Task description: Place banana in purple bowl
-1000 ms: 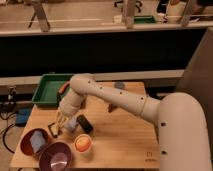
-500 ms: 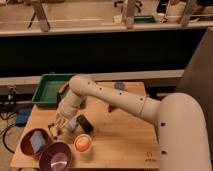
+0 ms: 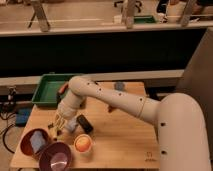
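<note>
Gripper (image 3: 58, 127) tips pinched narrow, your arm reaches down from its elbow over the left half of the desk (image 3: 127, 137), low above the wood. A pale-yellow shape, the banana (image 3: 70, 125), sits right at the gripper; you cannot tell whether it is pinched or only touched. It is outside the purple bowl (image 3: 56, 157), which stands at the front left edge of the desk, glossy pink inside.

Just right of the banana lies a small dark object (image 3: 84, 123). In front of that, a round orange fruit (image 3: 83, 144) rests beside the purple bowl. To the gripper's left stands a red-brown bowl (image 3: 33, 142), touching or nearly touching the purple one, with something bluish inside it.

At the back left corner, a green tray (image 3: 47, 90) hangs partly over the desk's edge, with a red-orange item (image 3: 62, 88) at its right rim. A small grey piece (image 3: 119, 86) lies at the back edge.

The desk is pale wood with a plain top. Behind it runs a light ledge, then a dark band, then a bright floor crossed by pale posts. Cables (image 3: 9, 102) trail down at far left.
</note>
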Action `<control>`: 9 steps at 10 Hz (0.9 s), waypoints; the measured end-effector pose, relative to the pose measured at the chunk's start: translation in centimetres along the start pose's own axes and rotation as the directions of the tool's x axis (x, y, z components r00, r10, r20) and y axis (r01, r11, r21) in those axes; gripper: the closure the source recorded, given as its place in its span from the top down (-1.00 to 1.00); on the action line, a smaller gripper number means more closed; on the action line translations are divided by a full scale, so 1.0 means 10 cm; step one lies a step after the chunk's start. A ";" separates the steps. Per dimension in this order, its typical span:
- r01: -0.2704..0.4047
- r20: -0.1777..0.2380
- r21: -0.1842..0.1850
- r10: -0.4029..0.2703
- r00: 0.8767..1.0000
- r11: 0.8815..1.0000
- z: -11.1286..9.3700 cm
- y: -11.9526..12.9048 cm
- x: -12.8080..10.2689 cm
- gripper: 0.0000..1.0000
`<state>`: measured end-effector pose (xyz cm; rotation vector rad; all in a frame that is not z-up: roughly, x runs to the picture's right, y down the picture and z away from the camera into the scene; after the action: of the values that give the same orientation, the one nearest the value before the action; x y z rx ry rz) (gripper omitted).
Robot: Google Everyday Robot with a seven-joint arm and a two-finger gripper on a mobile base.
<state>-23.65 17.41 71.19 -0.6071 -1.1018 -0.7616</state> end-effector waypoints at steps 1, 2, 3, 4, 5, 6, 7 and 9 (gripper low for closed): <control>0.004 0.003 0.000 -0.004 1.000 1.000 0.01 0.00 -0.01 -0.98; 0.011 0.005 -0.001 -0.011 1.000 1.000 0.01 0.00 -0.02 -0.98; 0.017 0.007 -0.003 -0.017 1.000 1.000 0.02 0.01 -0.02 -0.98; 0.021 0.010 -0.003 -0.021 1.000 1.000 0.03 0.01 -0.03 -0.98; 0.025 0.013 -0.003 -0.025 1.000 1.000 0.03 0.02 -0.04 -0.98; 0.030 0.016 -0.002 -0.030 0.999 1.000 0.04 0.03 -0.04 -0.98; 0.044 0.018 -0.001 -0.044 0.999 0.999 0.05 0.04 -0.05 -0.98; 0.050 0.028 -0.002 -0.049 0.998 0.999 0.07 0.07 -0.06 -0.98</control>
<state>-23.65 18.48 70.87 -0.5965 -1.1450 -0.7998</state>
